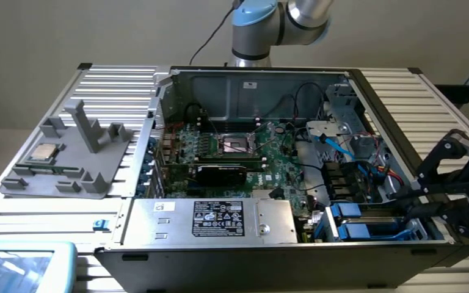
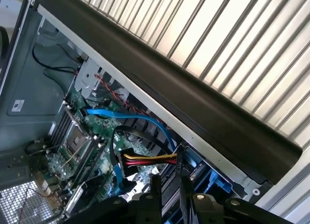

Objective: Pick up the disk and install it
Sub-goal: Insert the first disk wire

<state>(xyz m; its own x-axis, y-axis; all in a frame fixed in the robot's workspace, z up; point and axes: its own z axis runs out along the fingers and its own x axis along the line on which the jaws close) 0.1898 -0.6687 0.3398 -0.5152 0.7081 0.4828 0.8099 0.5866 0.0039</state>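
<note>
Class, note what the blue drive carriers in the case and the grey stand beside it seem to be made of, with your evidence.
Blue carriers: likely moulded plastic; uniform bright colour, soft sheen. Grey stand: probably matt plastic, perhaps printed; flat dull grey, chunky posts, no metallic glints.

The disk (image 1: 369, 231) stands on edge inside the computer case (image 1: 243, 91), slid into the case's near corner on the exterior view's right. Its bright blue carrier frame shows, as does a metal edge of the body; the label is hidden.
</note>
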